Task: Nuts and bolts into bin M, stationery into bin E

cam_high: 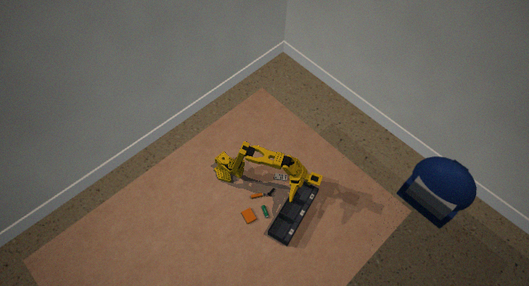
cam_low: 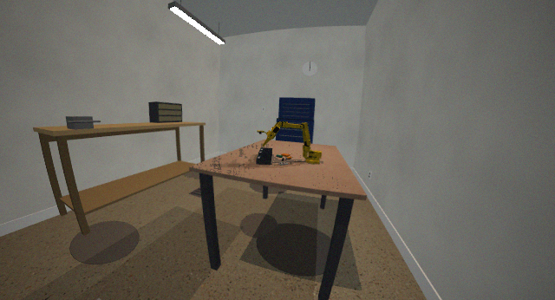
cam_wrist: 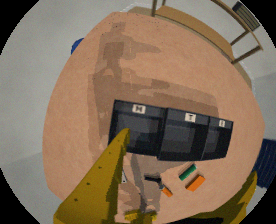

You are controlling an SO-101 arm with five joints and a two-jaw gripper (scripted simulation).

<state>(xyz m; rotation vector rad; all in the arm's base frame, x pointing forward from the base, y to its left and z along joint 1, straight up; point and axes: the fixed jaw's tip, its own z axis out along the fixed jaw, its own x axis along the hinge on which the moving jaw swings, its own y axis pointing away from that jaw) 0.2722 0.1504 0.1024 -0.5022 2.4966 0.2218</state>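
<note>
A black row of three bins [cam_high: 293, 213] lies on the table; in the wrist view [cam_wrist: 169, 129] each bin has a small white label, too blurred to read. My gripper [cam_high: 294, 196] is open and empty, hanging above the end bin nearest it; it also shows in the wrist view [cam_wrist: 178, 163]. On the table beside the bins lie an orange block [cam_high: 248, 215], a small green cylinder [cam_high: 264, 211] and an orange-and-black pen-like thing [cam_high: 262, 193]. A small white piece [cam_high: 280, 177] lies under the arm. I can see the inside of the bins.
The arm's yellow base [cam_high: 225, 170] stands behind the loose things. A blue tool cabinet stands off the table's far side. A wooden side bench [cam_low: 117, 131] stands by the wall.
</note>
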